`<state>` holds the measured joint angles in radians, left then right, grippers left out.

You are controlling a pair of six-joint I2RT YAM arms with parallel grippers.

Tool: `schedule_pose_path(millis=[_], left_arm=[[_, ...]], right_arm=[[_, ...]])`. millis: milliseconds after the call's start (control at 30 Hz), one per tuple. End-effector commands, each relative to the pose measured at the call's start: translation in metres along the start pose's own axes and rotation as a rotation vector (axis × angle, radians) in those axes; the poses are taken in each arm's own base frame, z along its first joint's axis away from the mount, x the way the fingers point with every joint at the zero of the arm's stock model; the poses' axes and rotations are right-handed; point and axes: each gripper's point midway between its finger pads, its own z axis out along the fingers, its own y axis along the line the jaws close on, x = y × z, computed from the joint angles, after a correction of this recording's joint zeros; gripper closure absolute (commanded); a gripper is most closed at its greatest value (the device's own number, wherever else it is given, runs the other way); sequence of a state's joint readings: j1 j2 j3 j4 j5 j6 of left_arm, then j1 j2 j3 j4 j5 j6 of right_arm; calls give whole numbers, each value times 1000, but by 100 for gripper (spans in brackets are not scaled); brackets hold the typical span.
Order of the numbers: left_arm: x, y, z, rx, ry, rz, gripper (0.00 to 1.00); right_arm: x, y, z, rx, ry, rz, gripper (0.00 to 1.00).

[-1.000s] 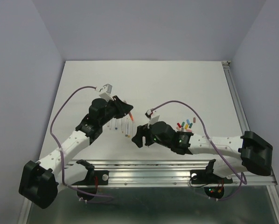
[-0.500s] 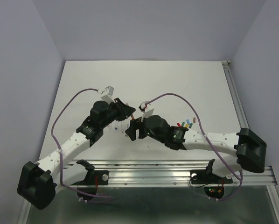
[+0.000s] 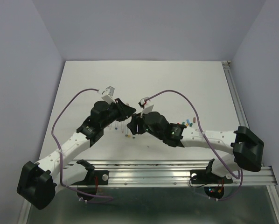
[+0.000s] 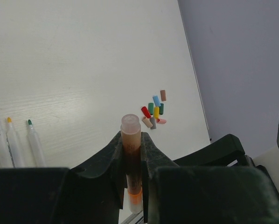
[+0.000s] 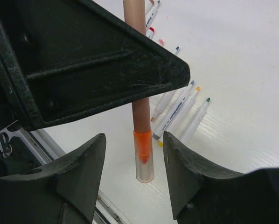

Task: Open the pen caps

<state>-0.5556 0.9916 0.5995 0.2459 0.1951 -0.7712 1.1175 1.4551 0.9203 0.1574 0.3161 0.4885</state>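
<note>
The orange pen's (image 5: 140,116) cap (image 5: 144,165) hangs between the right pincer's (image 5: 134,140) spread fingers.

White table (image 3: 144,79), lavender walls (image 3: 144,28)

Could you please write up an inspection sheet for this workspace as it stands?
Surface: white table.
Job's things: capped pen held in the left gripper; loose caps piled together; uncapped pens lying side by side.
Clutter: nothing seen.
Grippers: left gripper shut on the capped pen; right gripper open, fingers either side of that pen's cap.
Cables: purple cables looping above both arms.
Surroundings: lavender walls; metal rail along the near edge.
</note>
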Motion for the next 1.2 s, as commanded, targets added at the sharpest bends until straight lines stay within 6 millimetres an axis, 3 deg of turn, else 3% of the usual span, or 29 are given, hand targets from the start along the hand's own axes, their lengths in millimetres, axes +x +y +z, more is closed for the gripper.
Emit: schedule_pose_path(millis=[0, 233, 267, 367, 400, 567, 600, 633, 667, 700, 733, 767, 800, 867, 1000, 1167], left_arm=[[-6, -15, -3, 56, -19, 19, 100], [-6, -13, -1, 48, -18, 23, 100], [-8, -11, -1, 37, -27, 23, 100], [-16, -10, 0, 10, -54, 35, 100], [-24, -7, 2, -20, -85, 42, 100], [-64, 2, 9, -112, -197, 77, 100], [-91, 10, 8, -155, -267, 76, 100], [-99, 21, 16, -184, -272, 82, 100], [-120, 41, 16, -230, -308, 84, 100], [-129, 46, 27, -221, -294, 86, 100], [-142, 46, 23, -214, -321, 85, 100], [-144, 66, 32, -253, -308, 65, 100], [-157, 70, 33, -242, -314, 69, 100], [-160, 82, 42, -260, -300, 66, 100], [-169, 97, 44, -306, -302, 61, 100], [-162, 91, 39, -262, -278, 67, 100]], right_arm=[[-46, 21, 3, -56, -115, 16, 46], [-42, 29, 2, -101, -91, 2, 67], [-40, 30, 1, -108, -84, 4, 78], [-34, 33, -3, -134, -52, 10, 97], [-25, 34, -5, -147, -19, 15, 99], [13, 39, -25, -238, 124, 51, 99], [32, 45, -38, -314, 190, 58, 99], [44, 48, -46, -355, 229, 67, 99], [50, 59, -57, -416, 245, 75, 99], [72, 59, -67, -452, 310, 75, 99], [82, 63, -75, -478, 339, 77, 99], [90, 69, -82, -508, 362, 70, 99], [102, 76, -93, -528, 391, 64, 99], [116, 79, -104, -526, 425, 37, 99], [112, 78, -114, -539, 397, 63, 99], [95, 48, -99, -359, 315, 73, 99]])
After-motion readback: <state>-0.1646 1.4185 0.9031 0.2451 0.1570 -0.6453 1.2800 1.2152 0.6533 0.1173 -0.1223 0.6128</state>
